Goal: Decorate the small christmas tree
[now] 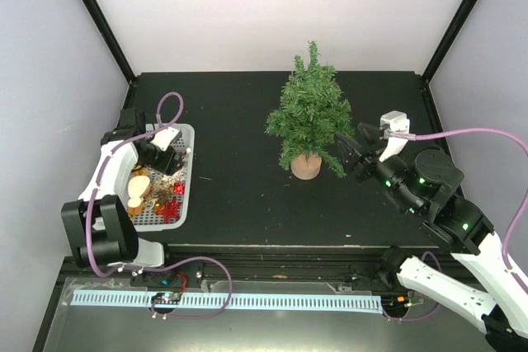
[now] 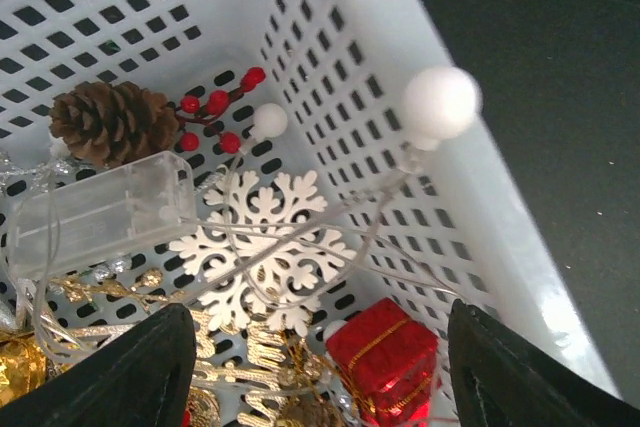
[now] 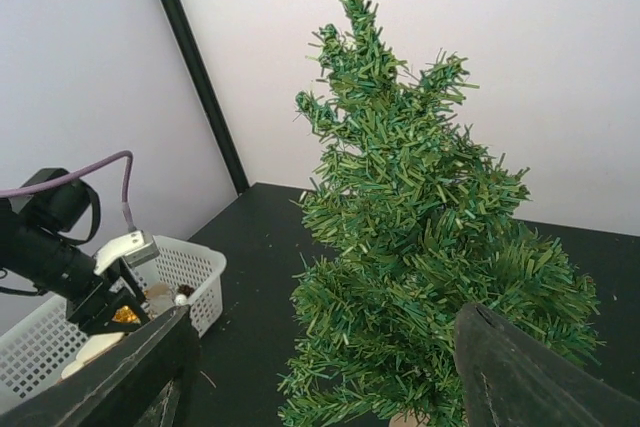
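Left gripper (image 2: 320, 382) nose-down over basket (image 2: 340, 77)

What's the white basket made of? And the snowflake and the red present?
Basket: probably hard plastic, smooth and glossy, moulded with rows of slots. Snowflake: flat matte white cut-out, maybe wood or foam. Present: shiny red foil, by its glints, tied with gold thread.

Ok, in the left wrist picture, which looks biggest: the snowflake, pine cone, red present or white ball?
1. White snowflake.
2. Pine cone and red present: about alike, can't rank.
3. White ball: smallest, though it may sit nearer the camera.
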